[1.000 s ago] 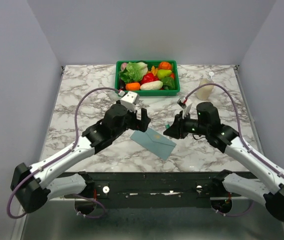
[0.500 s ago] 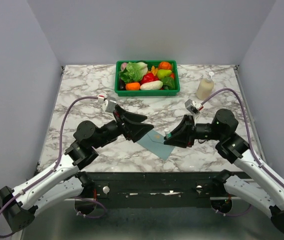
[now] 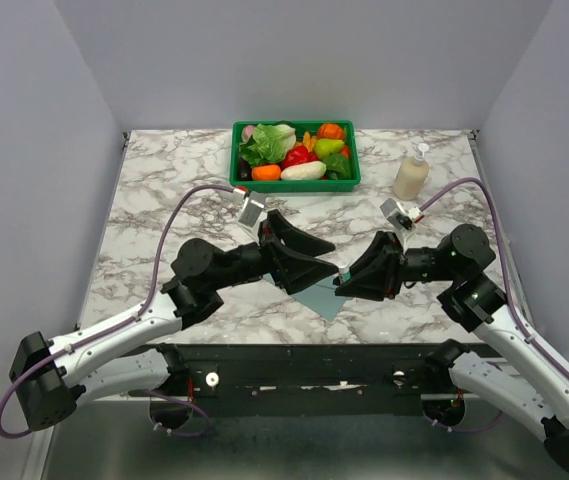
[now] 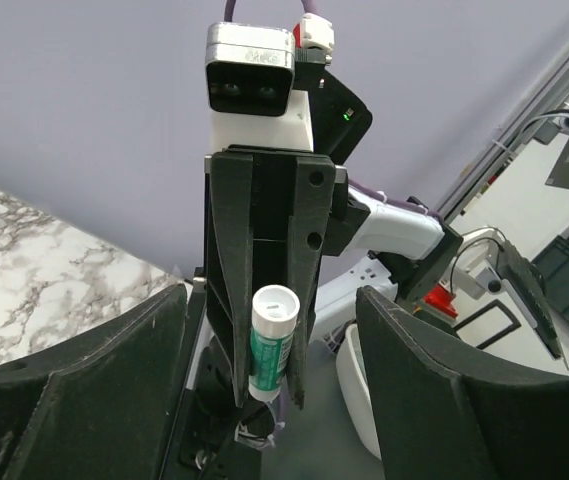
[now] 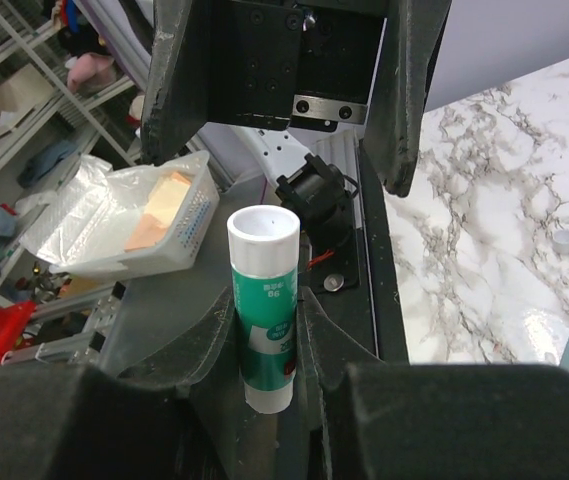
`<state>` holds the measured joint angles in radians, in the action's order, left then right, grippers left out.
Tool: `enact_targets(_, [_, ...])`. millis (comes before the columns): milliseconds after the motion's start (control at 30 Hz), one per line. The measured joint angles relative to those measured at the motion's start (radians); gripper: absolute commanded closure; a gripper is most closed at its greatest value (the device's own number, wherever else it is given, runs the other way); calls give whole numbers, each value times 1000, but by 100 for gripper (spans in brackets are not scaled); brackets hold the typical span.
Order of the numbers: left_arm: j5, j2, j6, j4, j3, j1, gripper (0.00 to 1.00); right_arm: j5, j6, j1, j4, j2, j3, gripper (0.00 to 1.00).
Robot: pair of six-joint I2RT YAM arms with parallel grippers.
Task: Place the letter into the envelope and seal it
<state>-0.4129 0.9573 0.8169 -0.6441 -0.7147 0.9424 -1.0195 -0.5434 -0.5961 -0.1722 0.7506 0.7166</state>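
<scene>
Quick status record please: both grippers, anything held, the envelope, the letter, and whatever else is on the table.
left gripper: open, fingers spread wide, facing the right gripper
right gripper: shut on glue stick, its white end toward the left gripper
envelope: flat on the table under both grippers, mostly hidden
letter: not in view
elsewhere: green basket of toy vegetables and a bottle, toward the far edge

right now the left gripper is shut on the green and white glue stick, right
No: the right gripper is shut on the green and white glue stick; the left gripper is open, facing it. The right wrist view shows it.
</scene>
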Motion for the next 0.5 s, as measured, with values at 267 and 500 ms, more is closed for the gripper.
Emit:
enact_targets(267, [-19, 47, -7, -13, -38, 29, 40, 0, -6, 0, 0, -10, 0, 99])
enact_targets(500, [-32, 81, -25, 0, -66, 50, 47, 0, -6, 0, 1, -10, 0, 99])
